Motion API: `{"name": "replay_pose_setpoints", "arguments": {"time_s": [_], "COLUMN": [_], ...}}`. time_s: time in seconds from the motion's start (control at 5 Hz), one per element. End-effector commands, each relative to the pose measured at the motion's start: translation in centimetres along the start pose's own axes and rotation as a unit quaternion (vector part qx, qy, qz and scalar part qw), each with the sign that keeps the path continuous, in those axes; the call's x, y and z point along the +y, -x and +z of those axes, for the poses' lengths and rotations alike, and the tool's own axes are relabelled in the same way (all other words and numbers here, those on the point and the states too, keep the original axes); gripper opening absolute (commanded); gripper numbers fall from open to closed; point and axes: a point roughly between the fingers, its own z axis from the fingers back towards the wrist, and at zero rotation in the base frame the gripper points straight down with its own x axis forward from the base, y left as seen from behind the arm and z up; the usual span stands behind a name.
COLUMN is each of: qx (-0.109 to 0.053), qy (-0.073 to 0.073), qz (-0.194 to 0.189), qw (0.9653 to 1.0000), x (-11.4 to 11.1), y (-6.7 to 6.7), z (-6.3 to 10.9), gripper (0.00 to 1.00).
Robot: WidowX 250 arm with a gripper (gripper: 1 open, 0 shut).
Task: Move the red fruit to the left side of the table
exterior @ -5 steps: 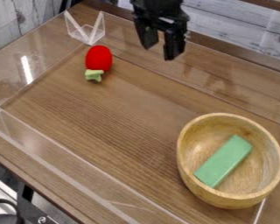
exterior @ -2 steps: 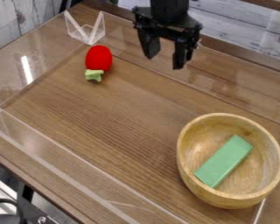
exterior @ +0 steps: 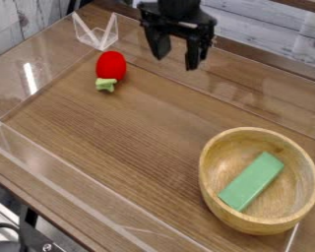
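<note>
1. Near the far left corner of the table (exterior: 134, 138), I see the red fruit (exterior: 110, 69) lying on the wood, its light green stem pointing toward the near edge.
2. I read the fruit as resting free: nothing touches it, and it sits just short of the clear acrylic wall (exterior: 92, 32) that rises at the far edge behind it.
3. I have the gripper (exterior: 175, 47) hanging over the far edge, to the right of the fruit and apart from it, pointing almost straight down.
4. Its two black fingers (exterior: 195, 51) stand spread wide with nothing between them; I can see bare tabletop through the gap.
5. I cannot tell from this view how high the fingertips are above the wood.
6. At the near right corner I see a round wooden bowl (exterior: 223, 148), well apart from both the fruit and the gripper.
7. Inside the bowl lies a flat green block (exterior: 251, 180), set slantwise across the bottom.
8. Along the left and near edges I make out more clear acrylic walls, with glare on the left one.
</note>
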Motion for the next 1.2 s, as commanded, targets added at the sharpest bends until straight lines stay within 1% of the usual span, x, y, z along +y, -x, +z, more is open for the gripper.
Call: {"name": "replay_pose_setpoints", "arguments": {"time_s": [0.0,0.2,0.4,0.6,1.0], "qx": [-0.023,-0.033,-0.051,-0.066,-0.087], "qy": [0.000,-0.009,-0.025,-0.032,-0.031], "qz": [-0.019,-0.030,-0.015,0.001,0.015], "qw": [0.9996,0.9990,0.9983,0.9973,0.9957], "x": [-0.6,0.2,0.6,0.9,2.8], "y": [-0.7,-1.6,-3.9,-5.3,-5.5], "z": [0.8,-0.3,-2.1,-3.0,-1.1], "gripper": [1.00,1.00,1.00,1.00,1.00]}}
